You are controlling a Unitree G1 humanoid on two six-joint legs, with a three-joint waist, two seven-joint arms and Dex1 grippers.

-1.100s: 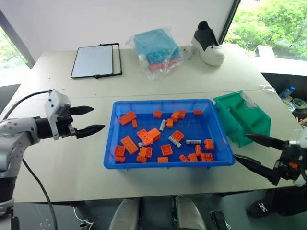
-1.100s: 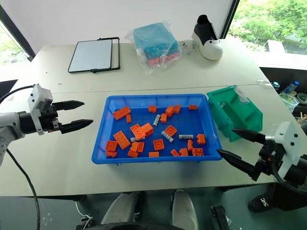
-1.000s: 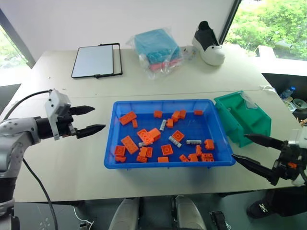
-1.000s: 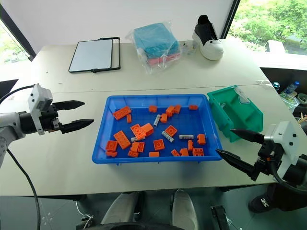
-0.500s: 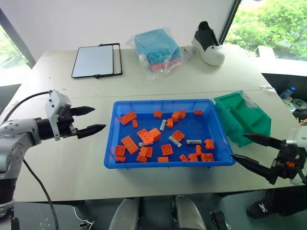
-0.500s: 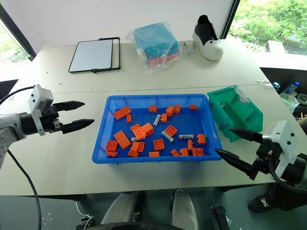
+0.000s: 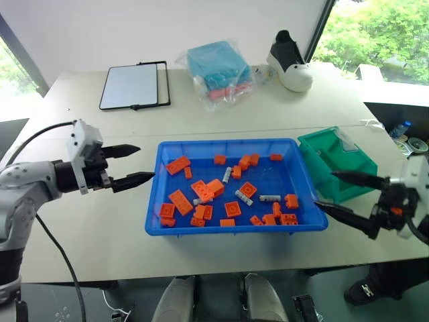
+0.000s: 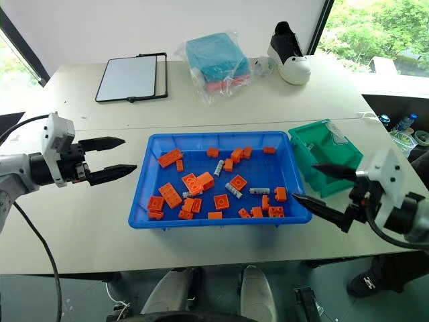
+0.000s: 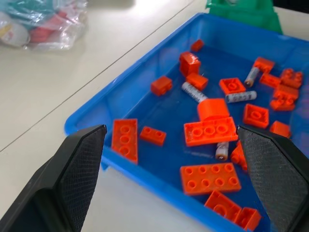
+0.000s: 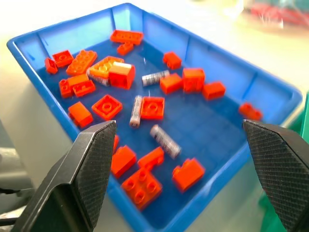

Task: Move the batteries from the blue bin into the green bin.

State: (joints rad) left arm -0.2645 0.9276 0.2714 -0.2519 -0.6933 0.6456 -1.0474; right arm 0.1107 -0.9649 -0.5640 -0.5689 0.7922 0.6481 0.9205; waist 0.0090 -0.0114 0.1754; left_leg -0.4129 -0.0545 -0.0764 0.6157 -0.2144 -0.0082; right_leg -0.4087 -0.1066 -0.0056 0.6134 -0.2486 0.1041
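Right wrist view: batteries [image 10: 164, 138] lying ahead of spread, empty right gripper [image 10: 186, 166]; light, stiff, slippery, roll-prone; best pinched mid-length.

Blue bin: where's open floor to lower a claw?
In the blue bin, bare floor lies in the right-hand part, towards the corner nearest the green bin. Bricks and batteries crowd the middle and near edge.
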